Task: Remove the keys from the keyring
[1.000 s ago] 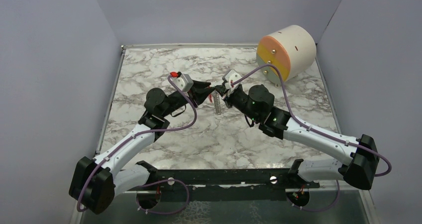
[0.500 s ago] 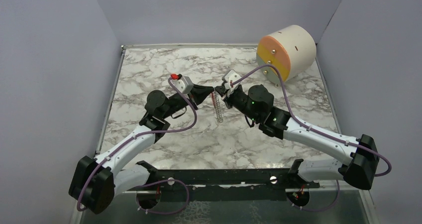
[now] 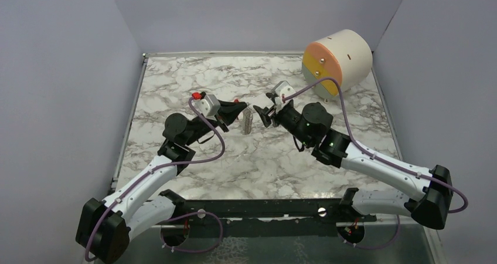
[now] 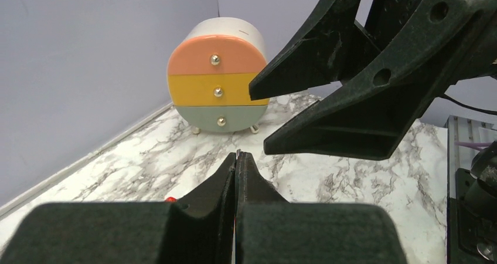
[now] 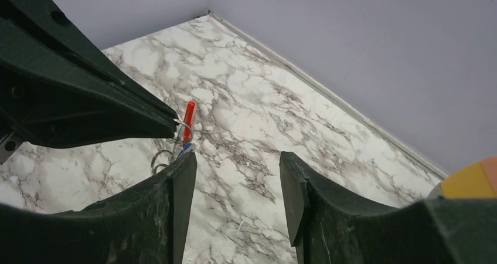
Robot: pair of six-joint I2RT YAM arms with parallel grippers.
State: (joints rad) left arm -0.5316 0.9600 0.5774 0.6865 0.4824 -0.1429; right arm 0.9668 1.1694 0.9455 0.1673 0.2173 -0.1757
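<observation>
Left pincer [image 3: 240,106] clamped on keyring [image 3: 248,123] by fingertip edge only; right pincer [image 3: 262,115] wide, empty. Risk: thin hold slips, keyring drops to surface [image 3: 193,76].

Meets nose to nose over the middle of the marble table [image 3: 176,82].
Pinches the top end of the keyring [image 3: 248,122] in the closed left gripper [image 3: 241,108] (grey ridged band hanging roughly upright under the fingertips, lower end too small to tell whether it touches the marble). Faces it with the right gripper [image 3: 261,114], just beside the band. Leaves a cream cylinder [image 3: 347,51] with a peach-and-yellow face well apart, in the far right corner.
</observation>
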